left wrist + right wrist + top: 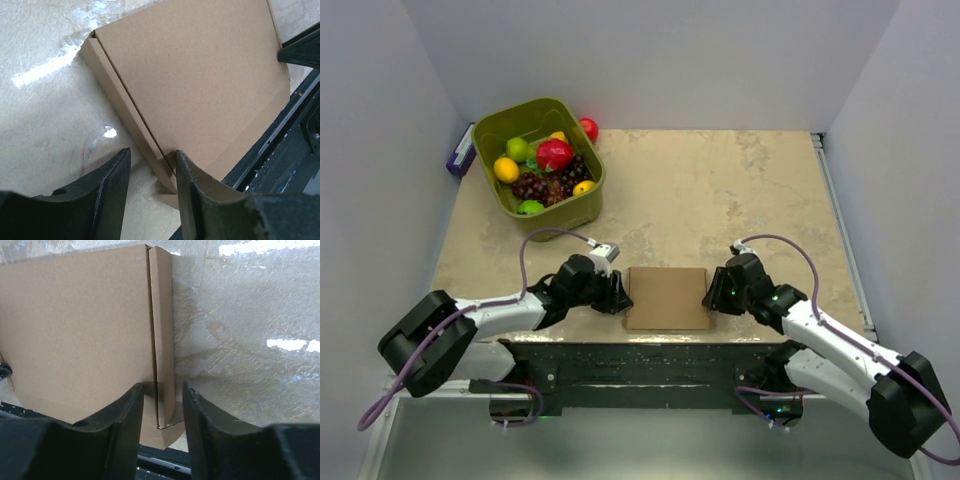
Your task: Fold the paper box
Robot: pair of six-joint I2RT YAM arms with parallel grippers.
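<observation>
The left pincer [150, 172] straddles a narrow side flap of the paper box [200, 85].

Pale, plain walls [660, 60] enclose the surface [720, 190] on three sides. The surface is beige with a mottled pattern; bright glare patches show on it.

paper box [200, 85] corner behind left claw [151, 155], purple item [460, 156] left of bin [582, 205]
</observation>
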